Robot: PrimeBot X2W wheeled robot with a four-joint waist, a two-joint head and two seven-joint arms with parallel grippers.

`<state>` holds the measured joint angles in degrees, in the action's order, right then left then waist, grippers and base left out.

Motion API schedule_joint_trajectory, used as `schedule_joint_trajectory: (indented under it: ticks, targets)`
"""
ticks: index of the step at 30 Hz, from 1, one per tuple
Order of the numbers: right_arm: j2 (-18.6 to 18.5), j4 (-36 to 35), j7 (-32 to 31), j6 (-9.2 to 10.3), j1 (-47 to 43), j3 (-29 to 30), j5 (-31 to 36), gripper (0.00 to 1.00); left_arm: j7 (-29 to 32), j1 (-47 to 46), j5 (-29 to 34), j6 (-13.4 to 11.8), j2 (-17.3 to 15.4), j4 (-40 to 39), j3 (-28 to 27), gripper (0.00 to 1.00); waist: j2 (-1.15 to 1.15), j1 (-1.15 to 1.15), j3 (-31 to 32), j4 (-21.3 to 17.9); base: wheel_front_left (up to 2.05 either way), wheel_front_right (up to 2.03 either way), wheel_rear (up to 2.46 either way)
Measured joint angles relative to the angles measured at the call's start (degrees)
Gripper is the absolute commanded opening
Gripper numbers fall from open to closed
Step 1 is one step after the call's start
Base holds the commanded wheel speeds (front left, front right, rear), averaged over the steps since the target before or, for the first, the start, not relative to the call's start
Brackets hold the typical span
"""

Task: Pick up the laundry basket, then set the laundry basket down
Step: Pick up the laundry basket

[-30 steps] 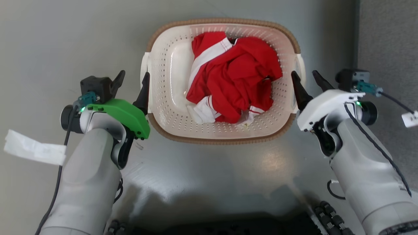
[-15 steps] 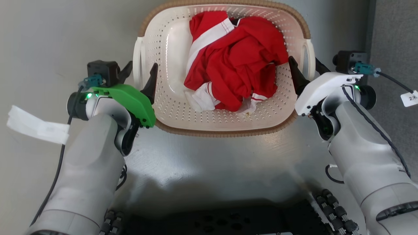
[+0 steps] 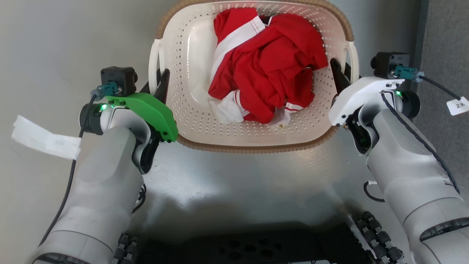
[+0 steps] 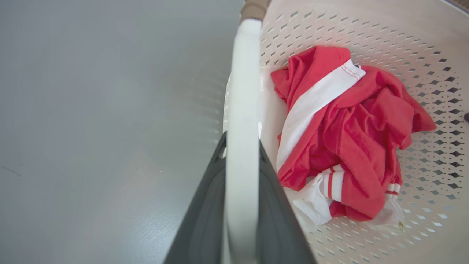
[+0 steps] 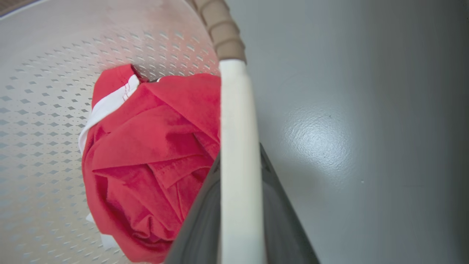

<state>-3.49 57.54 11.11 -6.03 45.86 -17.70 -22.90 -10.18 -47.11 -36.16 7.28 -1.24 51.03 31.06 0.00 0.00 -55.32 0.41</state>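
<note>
The laundry basket (image 3: 253, 148) is cream-white and perforated, with a brown woven-look rim, and holds a crumpled red and white garment (image 3: 267, 69). My left gripper (image 3: 155, 82) is shut on the basket's white left handle (image 3: 152, 62). In the left wrist view that handle (image 4: 242, 91) runs between the two dark fingers (image 4: 205, 205), which press against it. My right gripper (image 3: 344, 75) is shut on the white right handle (image 3: 354, 55). The right wrist view shows this handle (image 5: 236, 121) clamped between its fingers (image 5: 285, 220), with the garment (image 5: 154, 154) to the left.
Smooth grey floor (image 3: 44, 44) surrounds the basket. A darker grey strip (image 3: 447, 36) runs along the right edge. White tags hang from the wrist cables, one (image 3: 44, 141) on the left and one (image 3: 458, 106) on the right. My dark base (image 3: 249, 249) sits at the bottom.
Both grippers went from open beside the handles to shut on them. The basket now looks larger and sits higher in the head view.
</note>
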Motion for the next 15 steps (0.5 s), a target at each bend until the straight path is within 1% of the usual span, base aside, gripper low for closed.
schedule_joint_trajectory:
  ticks: [4,7,15]
  targets:
    - [0.0,1.1,0.3,-0.03,0.0,-0.5,-0.9,0.00,-0.2,0.0,-1.5,0.0,0.0,0.6,1.1,0.00,0.00,0.00,0.8,0.2,0.00,0.00,0.00]
    - [0.0,1.8,0.6,-0.45,0.0,-1.2,-1.5,0.00,-0.6,0.0,-2.1,0.0,0.0,1.4,2.0,0.00,0.00,0.00,1.6,0.3,0.00,0.00,0.00]
    - [0.0,3.3,1.0,-0.52,0.0,-3.0,-3.1,0.00,-1.3,0.0,-4.6,0.0,0.0,3.3,3.9,0.00,0.00,0.00,4.6,0.3,0.00,0.00,0.00]
